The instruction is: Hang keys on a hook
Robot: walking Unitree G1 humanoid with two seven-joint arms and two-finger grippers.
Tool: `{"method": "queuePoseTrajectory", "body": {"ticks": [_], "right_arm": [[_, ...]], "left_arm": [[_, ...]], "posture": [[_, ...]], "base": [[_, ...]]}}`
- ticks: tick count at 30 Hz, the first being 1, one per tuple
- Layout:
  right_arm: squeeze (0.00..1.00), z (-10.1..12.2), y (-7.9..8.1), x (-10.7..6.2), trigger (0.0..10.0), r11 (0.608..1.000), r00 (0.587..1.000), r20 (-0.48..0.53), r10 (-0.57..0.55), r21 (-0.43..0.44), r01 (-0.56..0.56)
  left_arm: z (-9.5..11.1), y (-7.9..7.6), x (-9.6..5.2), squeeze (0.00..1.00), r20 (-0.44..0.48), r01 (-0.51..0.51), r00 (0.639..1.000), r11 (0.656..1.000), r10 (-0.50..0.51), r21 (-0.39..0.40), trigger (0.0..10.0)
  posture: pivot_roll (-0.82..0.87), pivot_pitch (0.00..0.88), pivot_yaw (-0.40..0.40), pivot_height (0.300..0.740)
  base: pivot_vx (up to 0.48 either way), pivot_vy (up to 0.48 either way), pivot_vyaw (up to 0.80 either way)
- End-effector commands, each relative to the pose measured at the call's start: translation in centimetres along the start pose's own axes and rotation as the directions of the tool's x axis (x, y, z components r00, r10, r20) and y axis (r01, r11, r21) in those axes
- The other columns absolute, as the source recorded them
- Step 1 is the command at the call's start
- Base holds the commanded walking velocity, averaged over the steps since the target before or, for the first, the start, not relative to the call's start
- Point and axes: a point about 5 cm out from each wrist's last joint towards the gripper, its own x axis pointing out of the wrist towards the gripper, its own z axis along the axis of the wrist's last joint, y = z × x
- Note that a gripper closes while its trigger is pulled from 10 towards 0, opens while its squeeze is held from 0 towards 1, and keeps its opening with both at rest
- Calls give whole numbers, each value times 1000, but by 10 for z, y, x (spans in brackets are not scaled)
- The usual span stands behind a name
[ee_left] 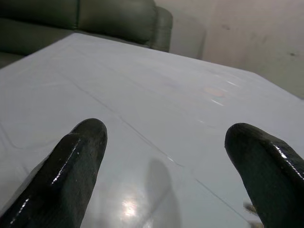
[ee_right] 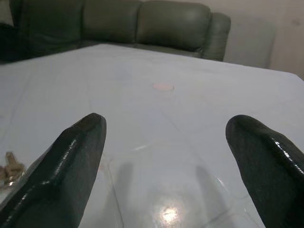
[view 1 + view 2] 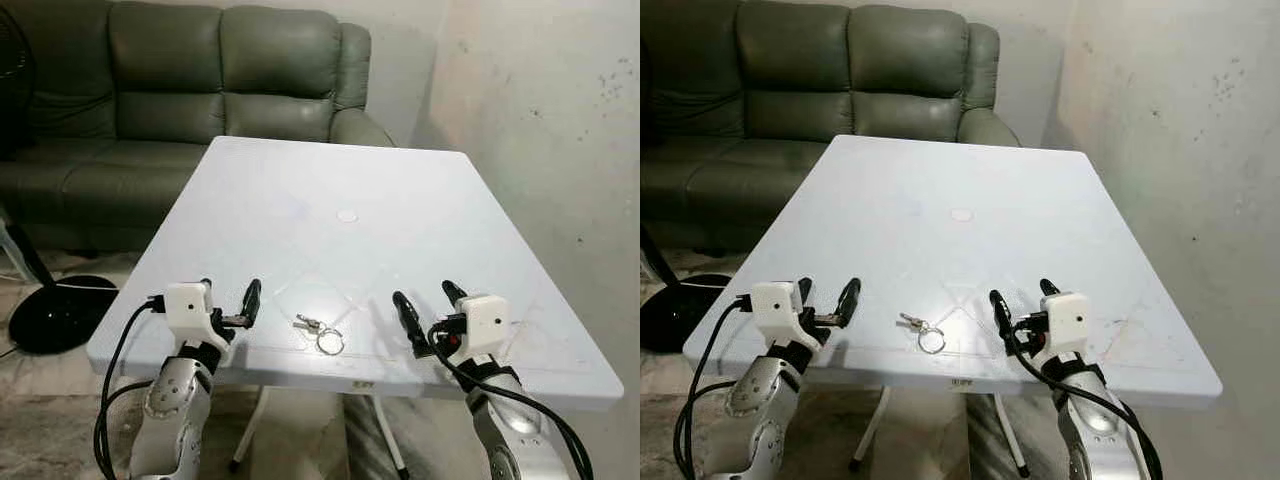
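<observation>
Our left gripper (image 3: 232, 300) and right gripper (image 3: 428, 305) both hover with fingers spread wide over the near edge of the white table (image 3: 400, 200), holding nothing. Between them, close to that near edge, lie the keys (image 3: 320, 331) on their ring, untouched, so we judge the pick-up has not begun; next we need one gripper lowered over the ring and closed on it. We see no hook yet. The head views show keys and both arms together; the right wrist view catches the keys (image 2: 9, 166) beside one finger, with the green sofa (image 2: 142, 23) beyond the far edge.
</observation>
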Motion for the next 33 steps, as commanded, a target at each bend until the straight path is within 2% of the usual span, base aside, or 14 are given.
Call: {"method": "queuePoseTrajectory", "body": {"ticks": [1,13,15,27,30,33], "right_arm": [[0,6,1,5,10000,1000,1000,19,15,-18,-15],[0,6,1,7,10000,999,1000,14,24,-23,-24],[0,6,1,7,10000,1000,1000,16,21,14,-21],[0,7,-1,6,10000,1000,1000,17,21,6,-21],[0,8,0,6,10000,1000,1000,16,25,7,-25],[0,7,-1,6,10000,1000,1000,16,25,8,-25]], "left_arm": [[-1,1,-3,0,-8,-3,1000,1000,3,14,10000],[-2,-3,-5,0,-7,-2,1000,1000,2,10,10000],[-3,-2,-4,0,-17,-10,1000,1000,10,6,10000],[-3,-4,-5,0,-15,-5,1000,1000,4,-25,10000],[-5,-4,-4,0,-21,-14,1000,999,13,-33,10000],[-6,-4,-4,0,-36,-15,999,1000,15,1,10000]], "posture": [[40,25,-55,740],[40,31,-61,740],[40,31,-61,740],[34,32,-67,740],[34,31,-68,740],[34,28,-69,740]], "base": [[0,0,800],[0,0,779],[0,0,0],[0,0,0],[0,456,0],[0,0,0]]}}
